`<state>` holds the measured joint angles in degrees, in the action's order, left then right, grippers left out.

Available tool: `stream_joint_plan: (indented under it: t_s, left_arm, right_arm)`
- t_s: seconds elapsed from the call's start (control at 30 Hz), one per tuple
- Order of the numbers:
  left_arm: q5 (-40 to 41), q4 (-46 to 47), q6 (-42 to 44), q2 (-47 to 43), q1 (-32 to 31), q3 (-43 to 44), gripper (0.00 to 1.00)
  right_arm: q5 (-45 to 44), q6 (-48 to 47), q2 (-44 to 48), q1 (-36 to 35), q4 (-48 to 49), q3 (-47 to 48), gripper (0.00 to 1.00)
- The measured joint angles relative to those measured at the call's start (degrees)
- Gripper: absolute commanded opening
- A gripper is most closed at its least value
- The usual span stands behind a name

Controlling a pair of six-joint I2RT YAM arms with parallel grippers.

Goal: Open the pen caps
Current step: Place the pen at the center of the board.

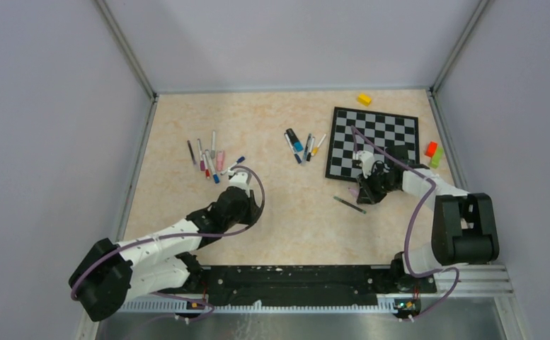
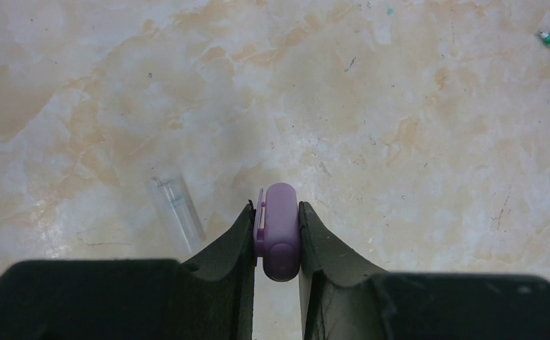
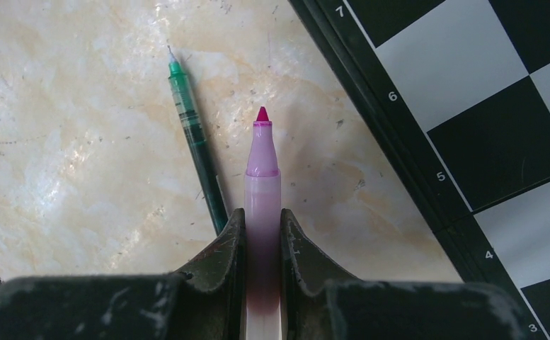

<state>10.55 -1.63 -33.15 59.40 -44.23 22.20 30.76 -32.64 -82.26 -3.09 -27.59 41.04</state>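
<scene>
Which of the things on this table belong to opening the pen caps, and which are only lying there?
For the job: small lilac plastic cap; lilac plastic pen with bare magenta tip; thin green pen; clear plastic cap; left cluster of pens; middle cluster of pens.
Only lying about: black-and-white chessboard; yellow block; red block; green block.

Right end effector (image 3: 262, 216) clamped on uncapped lilac pen (image 3: 262, 188), green pen (image 3: 195, 149) alongside, possibly touching, chessboard (image 3: 470, 106) right.

Plain grey walls (image 1: 272, 42) enclose a beige marbled tabletop (image 1: 293, 234) under even light.
</scene>
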Motion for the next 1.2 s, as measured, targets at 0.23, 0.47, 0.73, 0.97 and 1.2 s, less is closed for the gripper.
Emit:
stream_joint_plan:
  t_s: [0.23, 0.47, 0.73, 0.97, 1.2]
  left_arm:
    - [0.9, -1.0, 0.1, 1.4, 0.0, 0.6, 0.02]
    - [0.9, -2.1, 0.3, 3.7, 0.0, 1.2, 0.06]
    - [0.9, -3.4, 0.3, 6.2, 0.0, 2.3, 0.18]
    - [0.9, -4.7, 0.3, 8.1, 0.0, 3.8, 0.29]
    - [0.9, -6.4, 0.3, 8.2, 0.0, 4.3, 0.38]
  right_arm:
    - [-0.8, 0.9, -2.7, 0.0, 0.0, 1.2, 0.11]
    - [-0.7, 1.2, -3.0, 0.0, -0.1, 1.5, 0.2]
    - [-0.8, 1.2, -3.0, 0.0, -0.6, 1.8, 0.24]
    - [-0.9, 1.2, -3.0, 0.0, -1.0, 1.9, 0.27]
    - [-0.9, 1.2, -3.0, 0.0, -1.3, 2.2, 0.3]
